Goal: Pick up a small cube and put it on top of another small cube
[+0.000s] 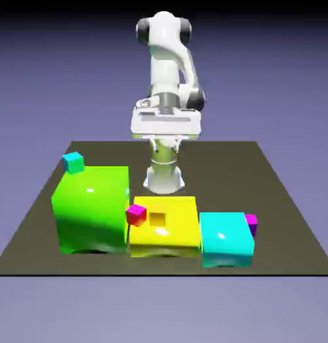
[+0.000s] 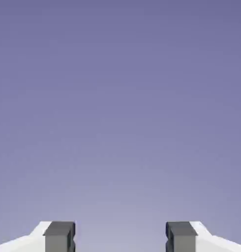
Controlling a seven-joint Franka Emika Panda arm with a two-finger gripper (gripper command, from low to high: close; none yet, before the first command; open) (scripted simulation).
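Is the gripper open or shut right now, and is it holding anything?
Open and empty. In the hand view the gripper has its two grey fingertips set wide apart, with only the plain backdrop showing between them.

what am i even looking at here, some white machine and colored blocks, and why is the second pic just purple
It's a simulated white robot arm on a dark table. The exterior view looks at it from outside. The hand view comes from a camera on the gripper; its two grey fingertips stand apart, holding nothing, aimed at the plain backdrop. On the table: big green, yellow and cyan blocks, plus small cubes in cyan, magenta, yellow and purple-magenta.
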